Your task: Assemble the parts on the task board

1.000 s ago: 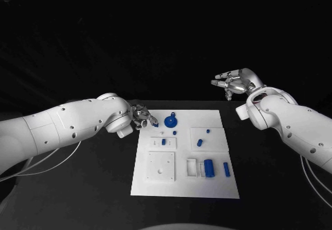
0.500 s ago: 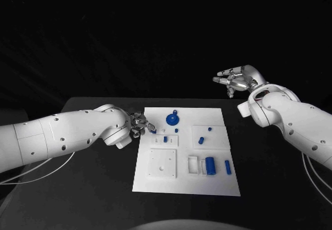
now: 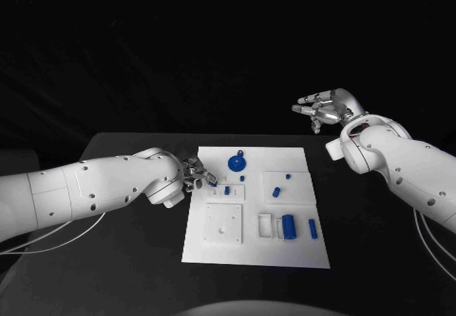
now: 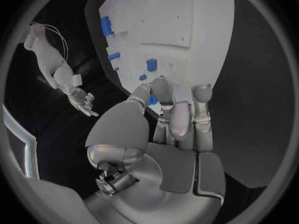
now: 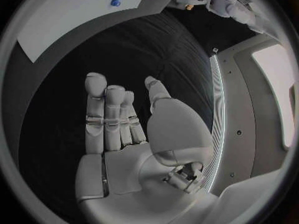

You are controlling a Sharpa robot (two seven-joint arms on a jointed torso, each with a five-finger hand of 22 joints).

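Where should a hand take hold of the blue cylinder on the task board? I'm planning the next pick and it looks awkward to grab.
Judging from the head view, the blue cylinder lies on its side, long axis running near to far. Best to come from above and pinch its middle across the round sides, though the white holder beside it crowds one flank.

Black table [image 3: 124, 263] carries white task board [image 3: 285, 257], lying flat at table's middle, long side running away from robot. Board's far edge near table's far edge; near edge well short of table's near side. Bare dark surface on both sides of board. Board also seen from left wrist [image 4: 206, 20] and, as corner, from right wrist [image 5: 69, 20], against black tabletop [image 5: 56, 134].
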